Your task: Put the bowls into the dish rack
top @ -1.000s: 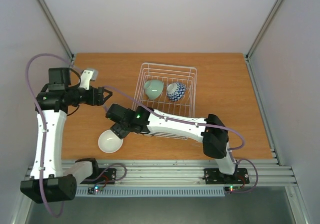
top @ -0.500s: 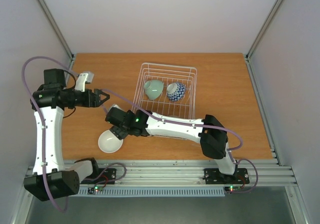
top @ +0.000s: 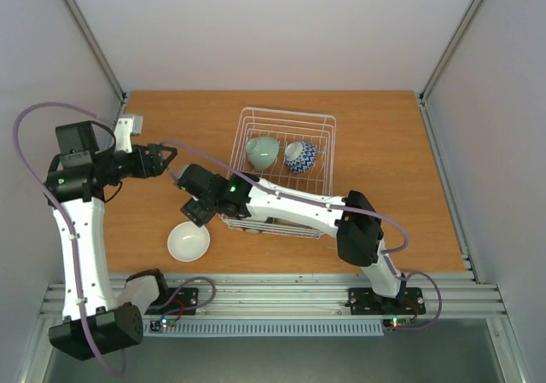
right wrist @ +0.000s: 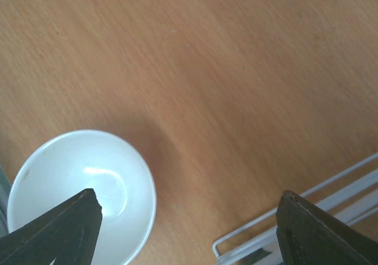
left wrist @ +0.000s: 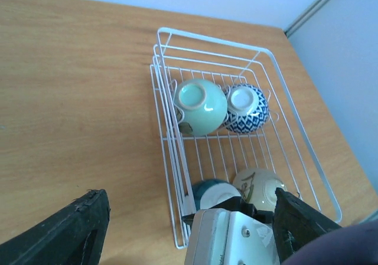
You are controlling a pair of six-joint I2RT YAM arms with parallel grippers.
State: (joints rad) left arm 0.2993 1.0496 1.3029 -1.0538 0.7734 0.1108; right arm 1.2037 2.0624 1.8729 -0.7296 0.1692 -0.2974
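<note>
The white wire dish rack [top: 287,110] [left wrist: 207,38] stands in the middle of the wooden surface [top: 384,144] [left wrist: 77,82] [right wrist: 236,58], a little toward the far edge. In its far half a pale green bowl [top: 263,152] [left wrist: 202,105] and a blue-and-white patterned bowl [top: 300,156] [left wrist: 247,107] lean side by side, touching, with their foot rings turned toward the left wrist camera. That view also shows a dark teal bowl [left wrist: 212,193] and a cream bowl [left wrist: 263,185] in the near half of the rack.

A plain white bowl [top: 188,241] [right wrist: 82,194] sits upright outside the rack, near the surface's near edge and left of the rack's near-left corner.

The right gripper [top: 194,211] [right wrist: 186,200] reaches across to the left and hangs above the surface between the white bowl and that corner. Its jaws stand wide apart with nothing between them, one above the bowl's rim.

The left gripper [top: 164,156] [left wrist: 189,209] is raised over the left part of the surface, pointing toward the rack. Its jaws are apart and empty.
</note>
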